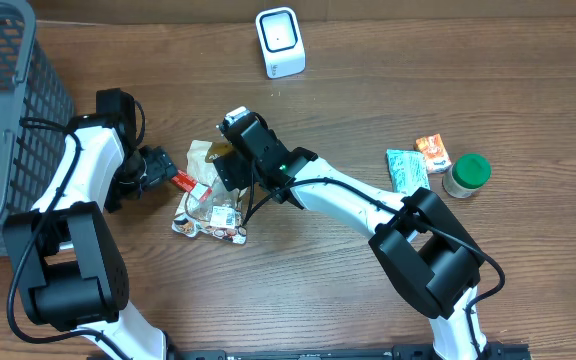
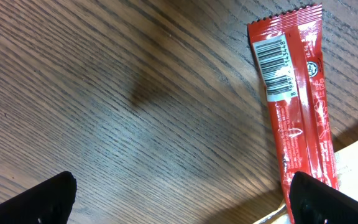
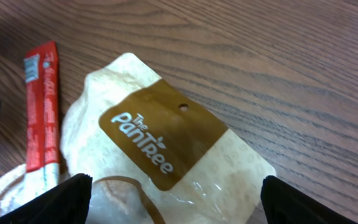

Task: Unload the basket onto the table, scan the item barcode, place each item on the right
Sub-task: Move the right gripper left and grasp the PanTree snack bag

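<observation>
Near the middle of the desk (image 1: 388,100), the red packet (image 2: 298,118) lies barcode (image 2: 273,59) up against the tan bag (image 3: 160,155). Both the left gripper (image 2: 185,205) and the right gripper (image 3: 173,199) stand wide, holding nothing. Thin and flat, the packet may slip from a pinch or drag the bag.

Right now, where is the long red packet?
The red packet lies left of centre in the overhead view, between the left tool and the tan snack bag.

Matt, grainy wood table (image 2: 104,124); glossy red plastic sachet (image 2: 300,124) (serrated at its end); the Pantree bag (image 3: 166,149) looks papery, partly clear film.
</observation>
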